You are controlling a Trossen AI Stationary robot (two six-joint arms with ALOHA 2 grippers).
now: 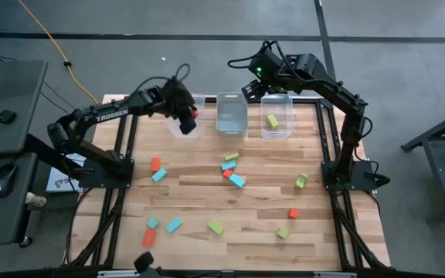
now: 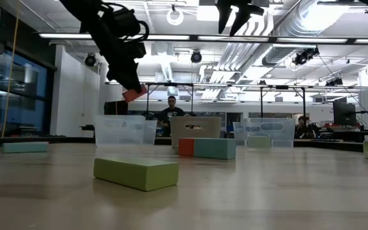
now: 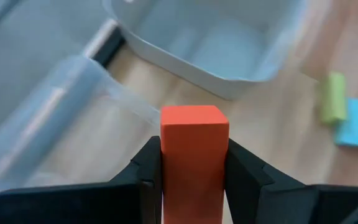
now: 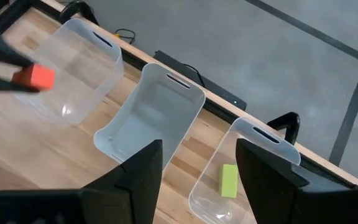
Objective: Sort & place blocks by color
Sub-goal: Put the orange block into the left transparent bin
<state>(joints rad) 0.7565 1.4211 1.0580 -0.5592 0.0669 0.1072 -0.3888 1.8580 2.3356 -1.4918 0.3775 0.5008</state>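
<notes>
the left hand (image 1: 188,116) is clamped on a red-orange block (image 3: 194,149), its two dark fingers (image 3: 145,177) pressed against the block's opposite sides. it hangs in the air over the left bin (image 1: 185,116), the leftmost of three bins standing in a row along the far edge of the desk (image 1: 261,205). in the low view the block (image 2: 133,94) sits well above that bin's rim (image 2: 125,130), not yet inside it.

the right hand (image 1: 255,89) waits above the far edge of the desk, between the middle bin (image 1: 231,114) and the right bin (image 1: 277,116), with its fingers (image 4: 135,177) spread apart and nothing between them. the middle bin, just right of the left bin, shows no block inside. the right bin, furthest from the left bin, holds one yellow-green block (image 4: 229,180).

the other blocks lie scattered on the desk nearer than the left bin: a red-orange one (image 1: 155,164) and a light blue one (image 1: 159,175) close in front of it, and a mixed cluster (image 1: 231,170) of yellow-green, light blue and red-orange in front of the middle bin. further out lie a yellow-green pair (image 1: 301,181) towards the right edge, and a row near the front edge with light blue (image 1: 174,225), red-orange (image 1: 148,239) and yellow-green (image 1: 215,227) pieces.
</notes>
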